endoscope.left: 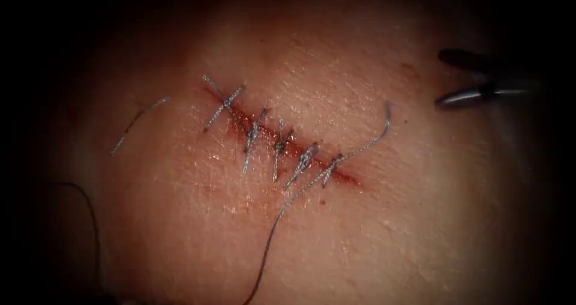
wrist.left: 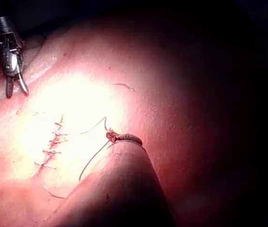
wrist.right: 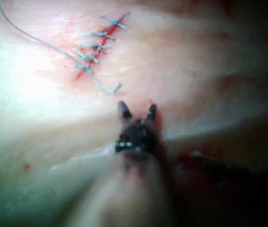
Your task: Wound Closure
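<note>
The cut [endoscope.left: 282, 143] runs from upper left to lower right across the tissue [endoscope.left: 384, 233], closed by several stitches [endoscope.left: 252, 135]. From the lowest stitch a short thread end [endoscope.left: 378, 131] curls up to the right, and a long thread [endoscope.left: 282, 212] trails down. My right tool [endoscope.left: 440, 77] hovers to the right of the cut, open and holding nothing; the right wrist view has its open jaws [wrist.right: 138, 109] just short of the thread end [wrist.right: 117, 87]. In the left wrist view my left tool [wrist.left: 111, 136] is shut, and thread [wrist.left: 96, 124] runs to its tip.
A loose cut piece of thread [endoscope.left: 138, 120] lies on the tissue left of the cut. A dark strand of thread [endoscope.left: 93, 221] arcs at the far left. Red fluid [endoscope.left: 300, 152] lines the cut. The right tool [wrist.left: 12, 61] also hangs beyond the stitches [wrist.left: 53, 142] in the left wrist view.
</note>
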`<state>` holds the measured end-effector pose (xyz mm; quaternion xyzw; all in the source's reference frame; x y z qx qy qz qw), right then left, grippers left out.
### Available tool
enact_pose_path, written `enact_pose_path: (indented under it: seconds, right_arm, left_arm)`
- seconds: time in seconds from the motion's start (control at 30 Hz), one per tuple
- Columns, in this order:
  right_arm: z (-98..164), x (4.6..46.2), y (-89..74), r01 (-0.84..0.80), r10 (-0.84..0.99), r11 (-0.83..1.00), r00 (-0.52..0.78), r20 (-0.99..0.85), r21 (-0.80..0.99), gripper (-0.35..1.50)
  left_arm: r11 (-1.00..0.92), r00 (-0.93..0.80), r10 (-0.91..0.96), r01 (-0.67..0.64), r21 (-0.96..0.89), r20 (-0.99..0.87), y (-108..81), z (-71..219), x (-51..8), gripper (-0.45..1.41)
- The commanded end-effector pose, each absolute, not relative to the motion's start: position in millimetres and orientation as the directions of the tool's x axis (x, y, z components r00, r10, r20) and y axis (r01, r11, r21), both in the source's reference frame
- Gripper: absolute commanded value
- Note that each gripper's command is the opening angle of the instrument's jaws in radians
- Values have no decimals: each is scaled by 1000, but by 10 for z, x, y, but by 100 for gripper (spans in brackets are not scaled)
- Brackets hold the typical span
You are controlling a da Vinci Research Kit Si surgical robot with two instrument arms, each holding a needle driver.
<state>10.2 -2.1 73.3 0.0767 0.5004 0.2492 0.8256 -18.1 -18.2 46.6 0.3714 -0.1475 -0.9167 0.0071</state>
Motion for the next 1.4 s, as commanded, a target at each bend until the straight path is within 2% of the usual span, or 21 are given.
enact_pose_path:
  seconds: [0.03,0.23,0.43,0.67,0.7,0.73,1.0,1.4]
  right_arm:
    - [732,98,-24,-362,504,851,364,-783,379,128]
    - [708,109,-49,-415,530,821,296,-795,392,128]
    - [683,167,-89,-427,520,811,210,-828,400,116]
    - [672,242,-112,-431,484,818,159,-861,381,73]
    - [673,249,-113,-434,477,820,159,-864,373,56]
    - [675,256,-115,-437,462,824,153,-874,360,49]
    - [694,296,-143,-441,433,833,148,-889,333,52]
    - [672,297,-160,-423,425,837,101,-900,348,42]
  left_arm:
    - [-956,-722,-123,-99,278,-681,-182,467,-189,-45]
    - [-940,-712,-133,-129,316,-689,-135,438,-214,-45]
    - [-928,-700,-133,-161,336,-702,-89,426,-244,-45]
    - [-927,-686,-139,-163,338,-714,-69,429,-274,-45]
    - [-926,-686,-144,-160,341,-713,-66,429,-277,-45]
    - [-925,-687,-148,-157,344,-712,-64,430,-279,-45]
    - [-925,-684,-152,-156,346,-714,-36,436,-298,-45]
    - [-935,-686,-174,-111,338,-707,-9,500,-329,-45]
